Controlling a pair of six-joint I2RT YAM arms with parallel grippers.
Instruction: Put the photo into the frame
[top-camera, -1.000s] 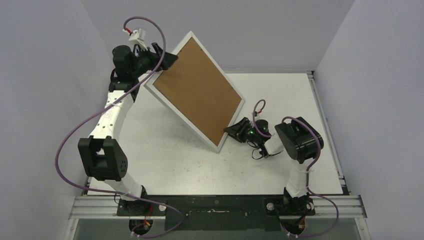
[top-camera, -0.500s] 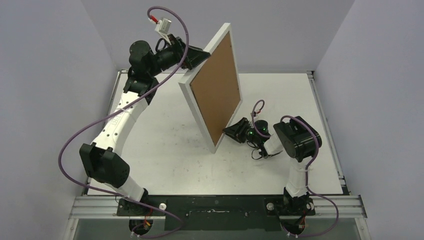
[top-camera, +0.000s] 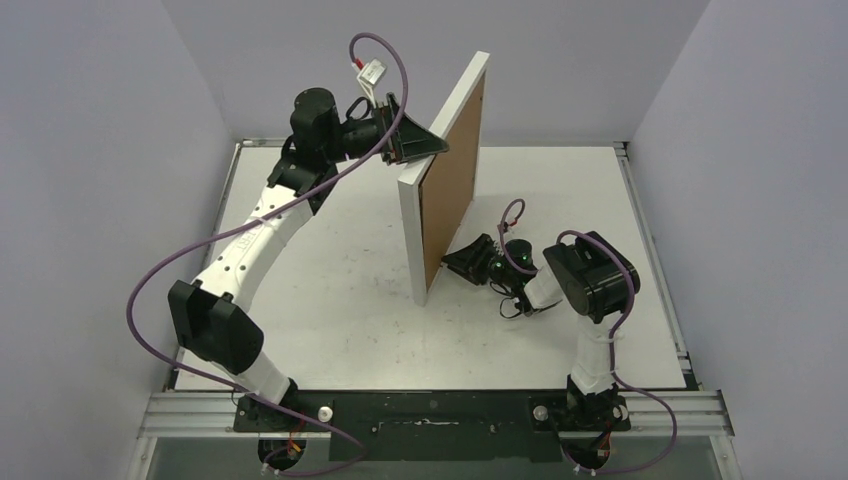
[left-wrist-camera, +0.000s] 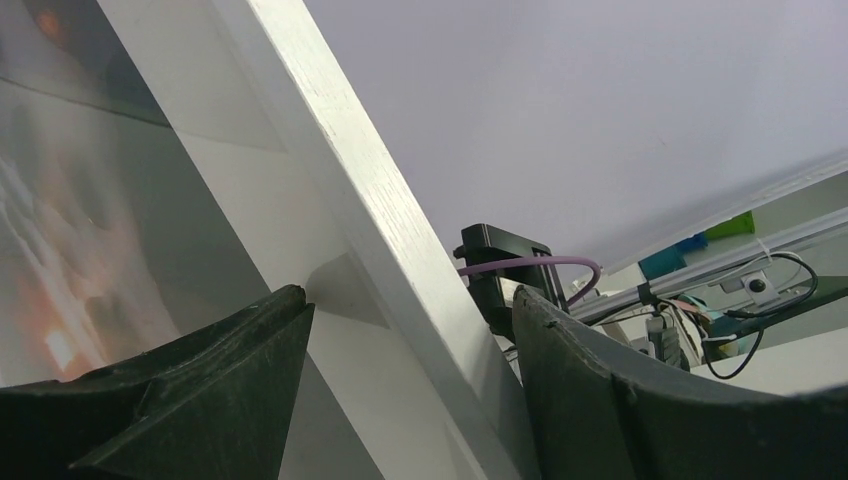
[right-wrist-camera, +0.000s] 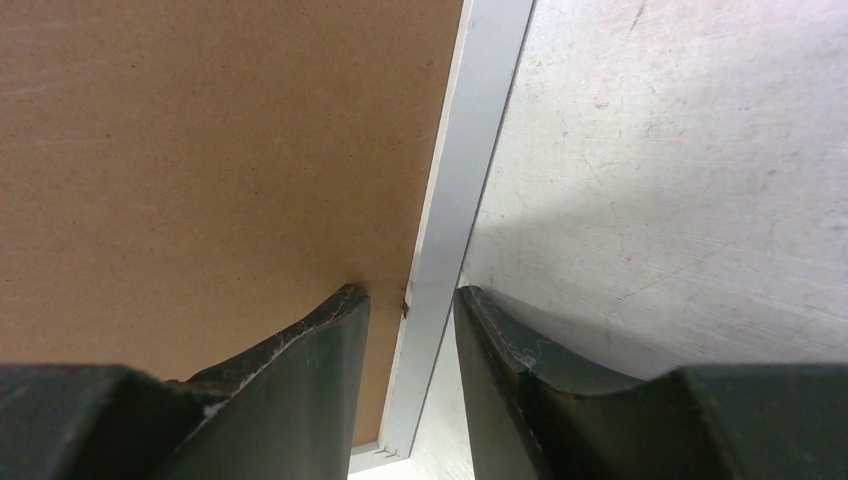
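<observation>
The frame (top-camera: 415, 225) stands almost upright on its short edge in the middle of the table, its brown board (top-camera: 452, 190) facing right. My left gripper (top-camera: 422, 148) is part open around the frame's upper edge; in the left wrist view the white rim (left-wrist-camera: 370, 210) runs slantwise between its fingers (left-wrist-camera: 250, 350). The photo (left-wrist-camera: 55, 230) shows blurred on the frame's front side, orange glow and dark rock inside a white border. Low beside the table, my right gripper (top-camera: 452, 268) is part open around the frame's lower rim (right-wrist-camera: 455, 220), one fingertip (right-wrist-camera: 335, 320) on the brown board (right-wrist-camera: 200, 150).
The white table (top-camera: 330, 300) lies open to the left of the frame and in front of it. Grey walls close in at the back and on both sides. A metal rail (top-camera: 650, 250) runs along the table's right edge. Purple cables loop off both arms.
My left gripper has swung up and to the right with the frame's top edge, tipping the frame from a leftward lean to nearly upright. The right gripper has stayed at the lower edge.
</observation>
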